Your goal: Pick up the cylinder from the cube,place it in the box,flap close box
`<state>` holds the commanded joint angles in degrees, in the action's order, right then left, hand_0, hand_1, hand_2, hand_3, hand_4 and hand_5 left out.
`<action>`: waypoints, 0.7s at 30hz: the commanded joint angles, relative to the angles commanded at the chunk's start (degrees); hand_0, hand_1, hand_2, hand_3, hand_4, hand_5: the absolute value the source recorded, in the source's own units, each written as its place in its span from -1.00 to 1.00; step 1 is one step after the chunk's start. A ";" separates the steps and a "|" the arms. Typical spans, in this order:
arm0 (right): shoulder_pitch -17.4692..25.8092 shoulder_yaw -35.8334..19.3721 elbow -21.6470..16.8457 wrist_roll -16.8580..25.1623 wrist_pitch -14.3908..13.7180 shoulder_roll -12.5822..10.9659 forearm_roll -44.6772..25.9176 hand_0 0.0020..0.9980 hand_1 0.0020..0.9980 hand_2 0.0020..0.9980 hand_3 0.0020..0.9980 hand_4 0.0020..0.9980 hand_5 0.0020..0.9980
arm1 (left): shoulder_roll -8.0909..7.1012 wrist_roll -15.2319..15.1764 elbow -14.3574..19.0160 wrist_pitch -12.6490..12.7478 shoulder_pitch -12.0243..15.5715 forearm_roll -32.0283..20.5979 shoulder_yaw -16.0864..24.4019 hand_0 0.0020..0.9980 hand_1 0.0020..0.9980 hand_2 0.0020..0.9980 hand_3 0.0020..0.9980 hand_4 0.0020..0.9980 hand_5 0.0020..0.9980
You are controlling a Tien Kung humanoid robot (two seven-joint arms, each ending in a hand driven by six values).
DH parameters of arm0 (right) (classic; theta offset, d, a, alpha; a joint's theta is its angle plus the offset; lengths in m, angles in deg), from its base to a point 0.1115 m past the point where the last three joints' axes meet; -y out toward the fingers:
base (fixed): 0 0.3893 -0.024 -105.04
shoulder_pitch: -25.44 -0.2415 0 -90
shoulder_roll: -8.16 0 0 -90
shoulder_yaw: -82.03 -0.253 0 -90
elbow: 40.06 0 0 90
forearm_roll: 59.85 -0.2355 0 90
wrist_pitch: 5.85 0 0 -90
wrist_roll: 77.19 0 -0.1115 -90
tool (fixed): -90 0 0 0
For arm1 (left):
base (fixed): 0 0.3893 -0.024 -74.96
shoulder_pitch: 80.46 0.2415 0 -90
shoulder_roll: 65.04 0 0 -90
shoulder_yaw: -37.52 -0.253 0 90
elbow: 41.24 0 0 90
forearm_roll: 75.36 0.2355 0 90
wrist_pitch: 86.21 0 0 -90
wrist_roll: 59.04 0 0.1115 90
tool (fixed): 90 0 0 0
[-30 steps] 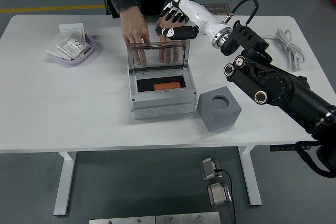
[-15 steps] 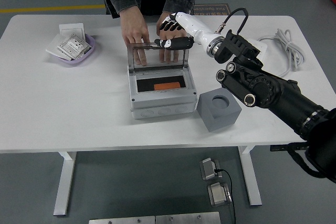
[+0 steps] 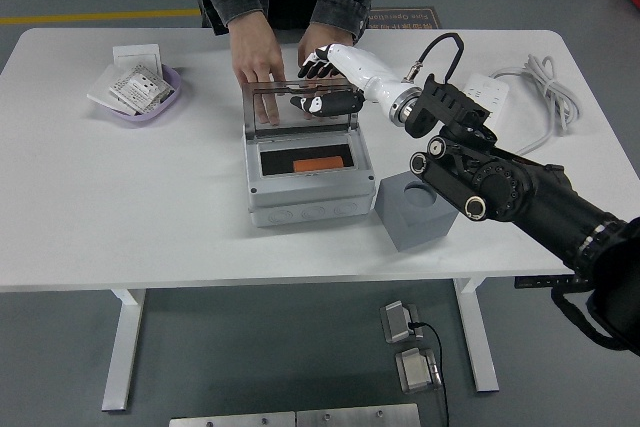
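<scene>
**Cylinder boxed, lid not yet shut**

Placement appears to be done: an orange object (image 3: 316, 163), taken to be the cylinder, is seen lying inside the grey box (image 3: 308, 192), in the dark recess below the raised lid. The round socket in the top of the grey cube (image 3: 417, 209), which stands just beside the box on its right, is seen empty, so the pick-up and the placing are judged complete.

What is left is the closing. The clear lid (image 3: 300, 107) is hinged at the far edge of the box and is seen raised, tilted back rather than lying flat over the opening. The right hand (image 3: 325, 87) is held at the lid's upper edge, with its dark fingers (image 3: 322, 103) stretched out and apart over the top of the flap; nothing is grasped. Whether the fingers actually touch the lid cannot be told for certain. The flap is judged to need pushing forward and down until it lies on the box.

Behind the lid, a person's two hands (image 3: 260, 65) are laid flat on the desk (image 3: 120, 197), close to the robot's hand but separate from it. The left hand is not in view.

Further out, a purple tray (image 3: 158, 107) with small packets is seen at the far left, and a white cable (image 3: 545, 97) with a socket strip at the far right.
</scene>
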<state>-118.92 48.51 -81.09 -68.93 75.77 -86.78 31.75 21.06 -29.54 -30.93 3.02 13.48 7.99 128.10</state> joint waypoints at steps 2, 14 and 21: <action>0.42 0.25 -1.46 -0.07 -0.11 -0.70 0.34 0.37 0.35 0.32 0.26 0.60 -0.11 | 0.04 -0.05 0.00 0.01 0.05 -0.08 -0.10 0.42 0.46 0.36 0.45 0.57 0.23; 3.63 2.19 -11.49 -0.83 -0.84 -5.66 1.44 0.33 0.33 0.31 0.26 0.59 -0.13 | 0.17 -0.39 0.00 0.09 0.28 -1.00 -1.05 0.42 0.47 0.36 0.44 0.57 0.23; 5.07 3.51 -16.85 -1.63 -1.16 -8.05 1.63 0.29 0.31 0.31 0.25 0.59 -0.12 | 0.24 -0.72 0.00 0.11 0.37 -1.74 -2.00 0.42 0.47 0.37 0.45 0.57 0.23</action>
<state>-113.85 52.02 -97.95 -70.56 74.62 -94.83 33.38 21.31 -30.26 -30.93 3.13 13.85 6.25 126.10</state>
